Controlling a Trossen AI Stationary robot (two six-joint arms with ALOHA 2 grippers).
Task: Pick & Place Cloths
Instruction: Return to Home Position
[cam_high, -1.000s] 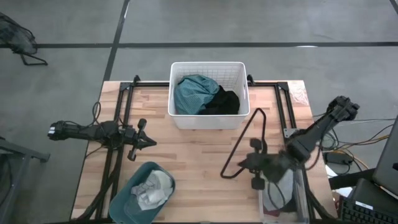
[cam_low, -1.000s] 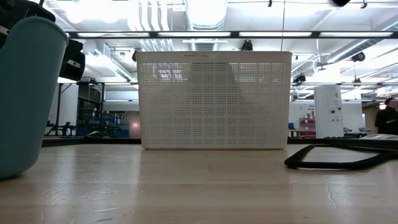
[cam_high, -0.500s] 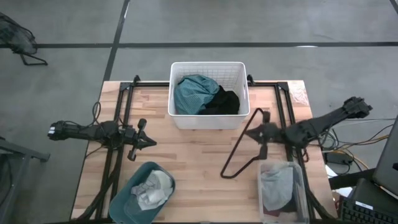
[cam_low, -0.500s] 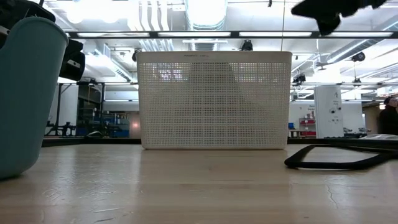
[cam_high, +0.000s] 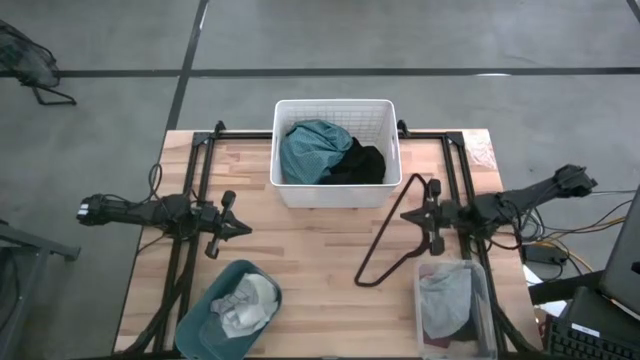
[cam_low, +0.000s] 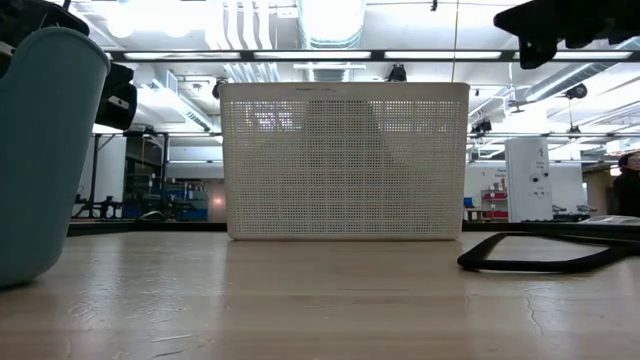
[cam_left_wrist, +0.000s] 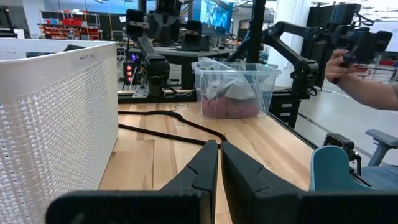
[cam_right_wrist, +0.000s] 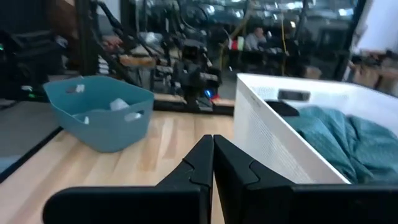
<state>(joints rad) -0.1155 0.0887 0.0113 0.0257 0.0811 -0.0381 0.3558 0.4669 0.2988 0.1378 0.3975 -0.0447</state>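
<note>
Lower frame, high view: teal bin (cam_high: 232, 305) at lower left, holding pale crumpled cloth (cam_high: 245, 304); clear tub (cam_high: 455, 306) at lower right, holding grey cloth (cam_high: 446, 297) over something pink. Both receptacles apparently set near the arms as drop-off points.

Mid frame: left gripper (cam_high: 236, 229) at centre left, well above bare tabletop (cam_high: 300, 240), jaws closed together, holding nothing. Right gripper (cam_high: 432, 214) at centre right, raised above the tub's far edge, jaws likewise pressed shut and empty, aimed toward the basket. Black hanger (cam_high: 388, 230) lying flat between basket and tub.

Upper centre: white mesh basket (cam_high: 336, 152) with teal cloth (cam_high: 312, 148) and black cloth (cam_high: 360, 164) heaped inside, likely the supply within reach of both arms.
</note>
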